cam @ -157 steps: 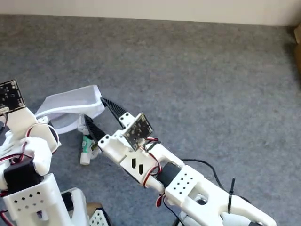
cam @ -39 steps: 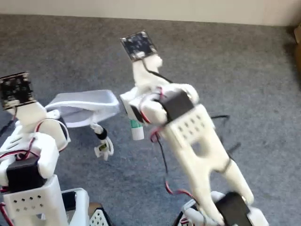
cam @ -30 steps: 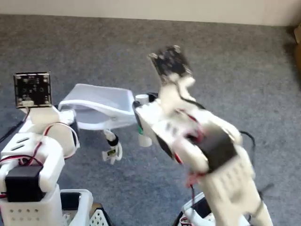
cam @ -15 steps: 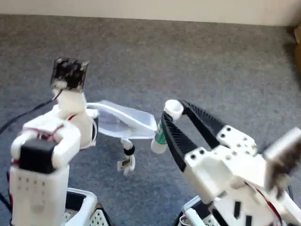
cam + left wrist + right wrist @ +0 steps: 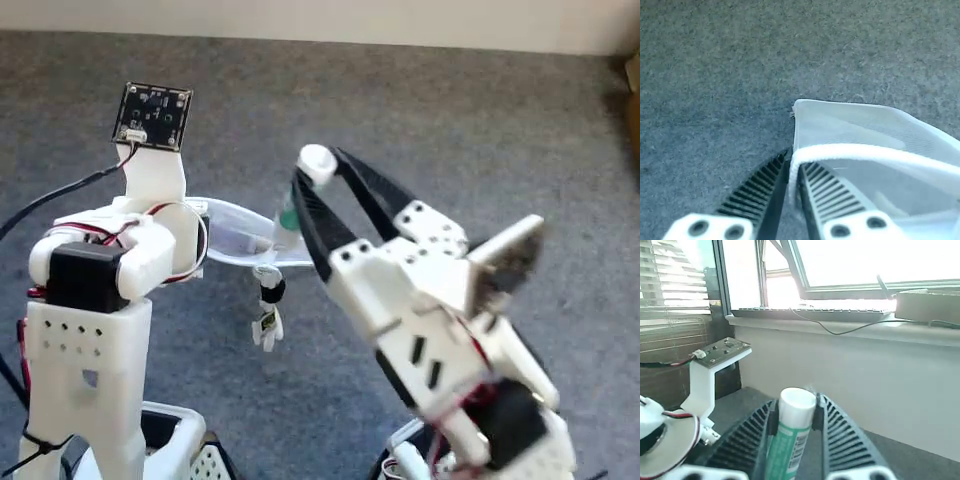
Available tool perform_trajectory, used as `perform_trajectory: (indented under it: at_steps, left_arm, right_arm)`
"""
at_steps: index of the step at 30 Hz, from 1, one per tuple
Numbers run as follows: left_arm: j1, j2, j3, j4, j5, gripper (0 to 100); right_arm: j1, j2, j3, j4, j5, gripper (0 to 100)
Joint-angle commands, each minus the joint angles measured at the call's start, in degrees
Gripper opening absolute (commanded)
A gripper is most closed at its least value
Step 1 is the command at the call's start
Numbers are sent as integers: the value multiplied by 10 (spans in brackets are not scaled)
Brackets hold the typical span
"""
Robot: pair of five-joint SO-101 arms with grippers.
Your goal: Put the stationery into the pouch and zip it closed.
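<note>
Here the glue stick (image 5: 787, 440) sits clamped — inside right pincer (image 5: 795, 412).

The left arm (image 5: 88, 330) and right arm (image 5: 420, 320) are wearing white shells; red and black wires (image 5: 60, 196) are looping out. Ribbed black fingers (image 5: 312, 228) are tapering.

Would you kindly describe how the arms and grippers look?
The left arm and right arm are white plastic with black servos and red, black and white wires. The left gripper and right gripper have black ribbed fingers.
</note>
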Motion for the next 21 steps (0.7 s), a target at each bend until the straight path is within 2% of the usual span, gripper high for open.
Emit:
perform_trajectory:
  at_steps: [1,5,8,12,21]
  left_arm:
    - [11,22,-5,-1,-1,7]
    - [10,22,-3,0,-1,7]
    - [10,22,-2,2,-1,7]
    - [10,22,-1,2,-1,7]
    - [9,22,0,3,-1,7]
  right_arm:
    - [-29,-7,47,-125,17,5]
    - [-75,-7,116,-225,101,5]
    - [-84,-8,171,-298,144,5]
    - [-84,-9,215,-337,150,5]
    - [-84,-9,285,-341,152,5]
